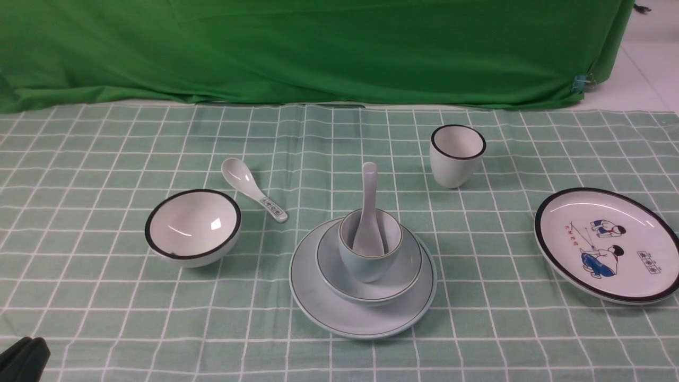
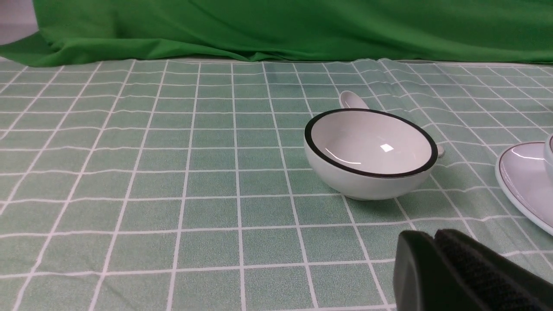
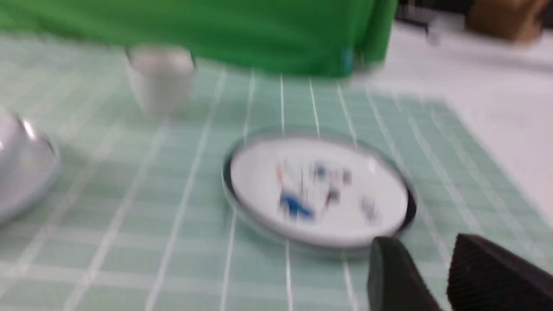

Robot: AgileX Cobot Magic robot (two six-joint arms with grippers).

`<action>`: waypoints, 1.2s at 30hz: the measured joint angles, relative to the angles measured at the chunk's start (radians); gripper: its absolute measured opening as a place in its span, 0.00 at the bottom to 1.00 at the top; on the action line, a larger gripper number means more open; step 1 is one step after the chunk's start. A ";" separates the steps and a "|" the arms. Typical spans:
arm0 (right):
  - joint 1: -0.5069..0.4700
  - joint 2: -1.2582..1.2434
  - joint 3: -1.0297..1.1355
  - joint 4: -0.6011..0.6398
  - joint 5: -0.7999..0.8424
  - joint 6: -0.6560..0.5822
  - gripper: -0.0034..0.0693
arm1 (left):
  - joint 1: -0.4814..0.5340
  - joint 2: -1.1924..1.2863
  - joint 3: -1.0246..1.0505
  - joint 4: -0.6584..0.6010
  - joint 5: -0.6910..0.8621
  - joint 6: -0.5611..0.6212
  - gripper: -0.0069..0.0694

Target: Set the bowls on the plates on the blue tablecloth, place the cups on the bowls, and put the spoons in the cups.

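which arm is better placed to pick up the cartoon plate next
Probably the right: its tool hangs open with the cartoon plate just beyond it, while the left tool is shut on the far side, past the stacked pale blue set.

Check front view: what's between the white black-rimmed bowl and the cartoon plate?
Front view: the pale blue plate, carrying the pale blue bowl, cup and plain spoon.
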 joint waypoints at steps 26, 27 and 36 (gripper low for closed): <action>-0.006 0.001 0.038 0.000 0.022 -0.001 0.38 | 0.000 0.000 0.000 0.001 0.000 0.003 0.11; -0.006 0.001 0.038 0.000 0.022 -0.001 0.38 | 0.000 0.000 0.000 0.001 0.000 0.003 0.11; -0.006 0.001 0.038 0.000 0.022 -0.001 0.38 | 0.000 0.000 0.000 0.001 0.000 0.003 0.11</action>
